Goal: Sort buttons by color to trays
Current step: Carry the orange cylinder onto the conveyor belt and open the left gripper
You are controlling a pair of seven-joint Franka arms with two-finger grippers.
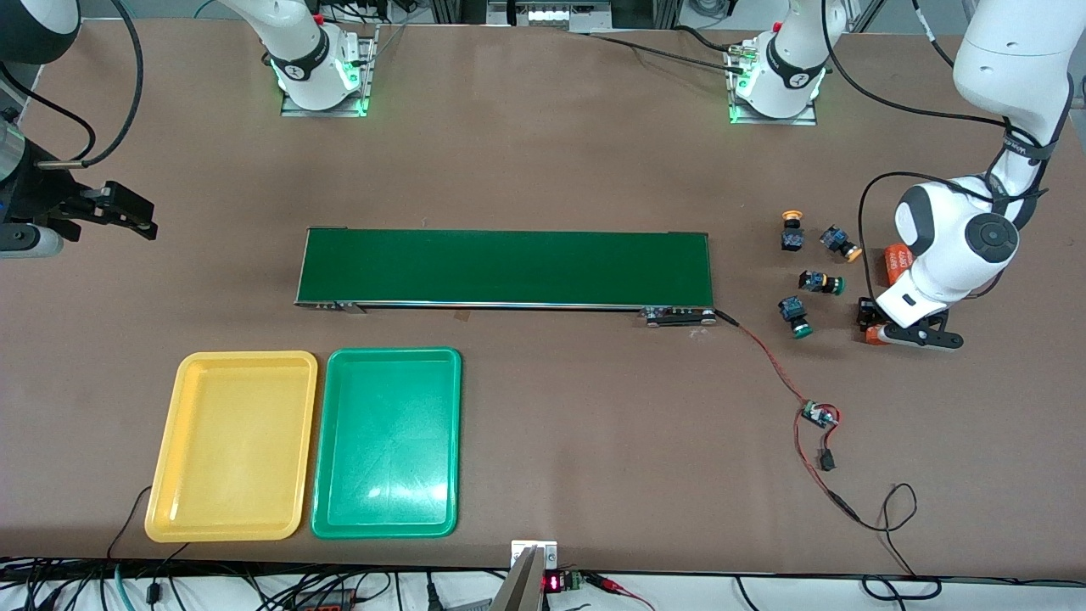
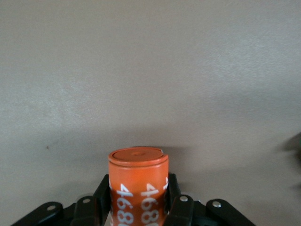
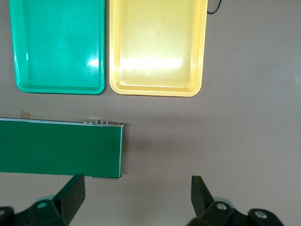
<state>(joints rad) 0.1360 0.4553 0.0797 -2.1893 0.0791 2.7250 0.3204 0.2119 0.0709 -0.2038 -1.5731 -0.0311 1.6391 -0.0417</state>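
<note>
Buttons (image 1: 806, 281) all lying beside left gripper (image 1: 882, 333), which is clamping an orange cylinder (image 2: 138, 188) on the table (image 1: 543, 153), not a button. Right gripper (image 3: 136, 190) waiting open above bare table. Trays (image 1: 231, 445) holding nothing; next move likely needs release and retargeting.

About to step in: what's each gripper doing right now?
Left gripper: closed on an orange cylinder, low at the table.
Right gripper: open, empty, waiting.
</note>
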